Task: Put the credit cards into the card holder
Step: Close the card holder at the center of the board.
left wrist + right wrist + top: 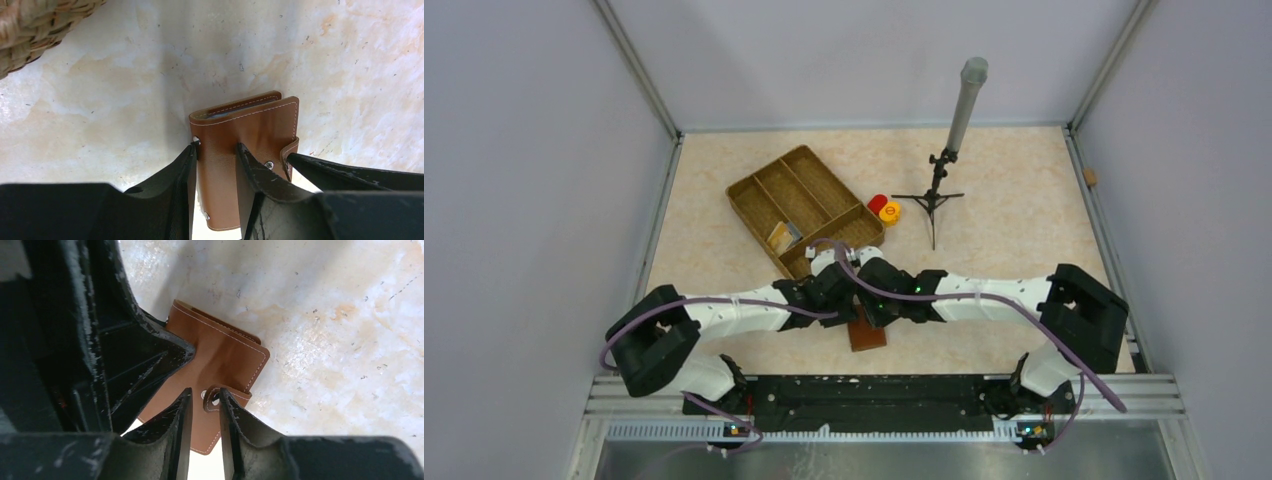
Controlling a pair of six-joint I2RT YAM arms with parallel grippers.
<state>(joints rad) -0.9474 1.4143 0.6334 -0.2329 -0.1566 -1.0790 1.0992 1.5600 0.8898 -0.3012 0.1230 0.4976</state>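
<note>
Brown leather folding card holder [250, 135] closed, flat on beige table [1024, 200], lower centre in top view; left gripper [215, 150] part-open astride cover; right gripper [205, 395] narrowly parted around clasp tab [240, 396]. Step, likely: unclasping. Next: lift flap, fetch yellowish card [784, 236] from wicker tray [764, 190].

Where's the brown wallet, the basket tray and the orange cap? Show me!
card holder [250, 125], left wrist view, front flap
wicker tray [796, 200], top view, bare middle compartment
orange cap [890, 212], top view, its top

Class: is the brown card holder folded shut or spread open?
Folded shut: the card holder lies with covers together, its clasp tab wrapped over the edge. Whether it is snapped: cannot tell.
</note>
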